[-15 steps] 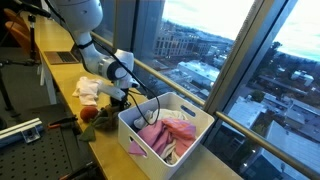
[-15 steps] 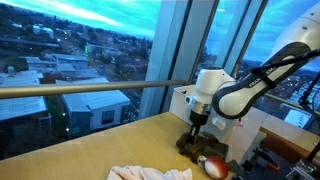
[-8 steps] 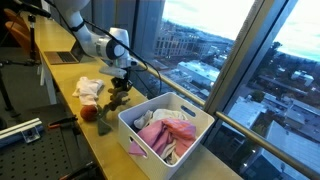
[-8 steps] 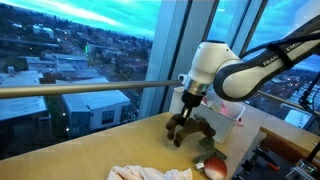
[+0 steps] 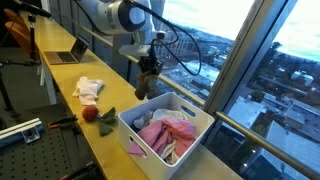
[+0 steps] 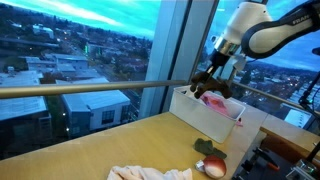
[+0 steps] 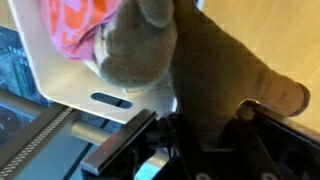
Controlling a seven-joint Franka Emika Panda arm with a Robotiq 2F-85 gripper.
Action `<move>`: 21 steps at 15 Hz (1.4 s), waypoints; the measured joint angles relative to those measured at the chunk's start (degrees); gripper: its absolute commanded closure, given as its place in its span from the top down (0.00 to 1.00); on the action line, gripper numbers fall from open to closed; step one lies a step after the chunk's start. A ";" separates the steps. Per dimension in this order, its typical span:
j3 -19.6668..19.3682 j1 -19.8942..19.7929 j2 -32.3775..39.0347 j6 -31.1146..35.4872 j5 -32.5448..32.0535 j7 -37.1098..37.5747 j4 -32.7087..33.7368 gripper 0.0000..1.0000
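A brown plush toy (image 5: pixel 147 83) hangs in the air from my gripper (image 5: pixel 151 64), which is shut on its top. It dangles just above the far corner of the white basket (image 5: pixel 128 126), which holds pink and orange clothes (image 5: pixel 168 133). In the other exterior view the plush toy (image 6: pixel 210 84) hangs under the gripper (image 6: pixel 221 62) over the basket (image 6: pixel 196 112). The wrist view is filled by the plush toy (image 7: pixel 185 55) between my gripper (image 7: pixel 200 125) fingers, with the basket wall (image 7: pixel 70 85) and orange-pink clothes (image 7: pixel 75 25) below it.
On the wooden counter lie a white cloth (image 5: pixel 89 88), a red ball (image 5: pixel 89 113) and a green item (image 5: pixel 107 117). A laptop (image 5: pixel 65 56) sits farther back. Window glass and a railing (image 6: pixel 90 90) run along the counter's far side.
The gripper has lifted the brown plush toy off the counter and carried it up and over to the basket's edge.
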 measured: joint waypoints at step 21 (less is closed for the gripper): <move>-0.42 -10.90 -5.06 -2.17 0.26 -1.19 0.98 1.00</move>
